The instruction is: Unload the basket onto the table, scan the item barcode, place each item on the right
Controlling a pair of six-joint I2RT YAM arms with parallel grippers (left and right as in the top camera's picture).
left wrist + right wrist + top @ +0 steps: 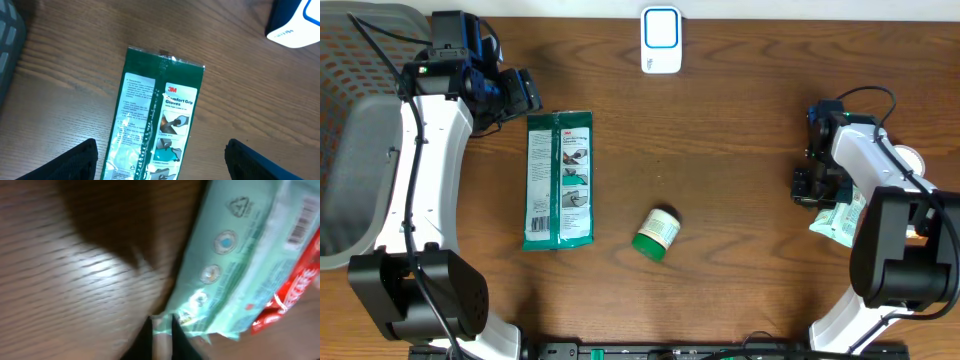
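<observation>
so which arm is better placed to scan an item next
Right. The right gripper is pinching the pale green packet at its edge; the left gripper hangs open near the gloves pack, holding nothing.

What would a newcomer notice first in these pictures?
The long green glove pack lies flat left of centre, near the open left tool. At the right edge, the right tool pinches the seam of a mint-green packet; a white-and-blue scanner sits at the far edge.

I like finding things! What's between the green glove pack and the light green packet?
A small green jar lies between the glove pack and the light green packet. The overhead view shows it.
</observation>
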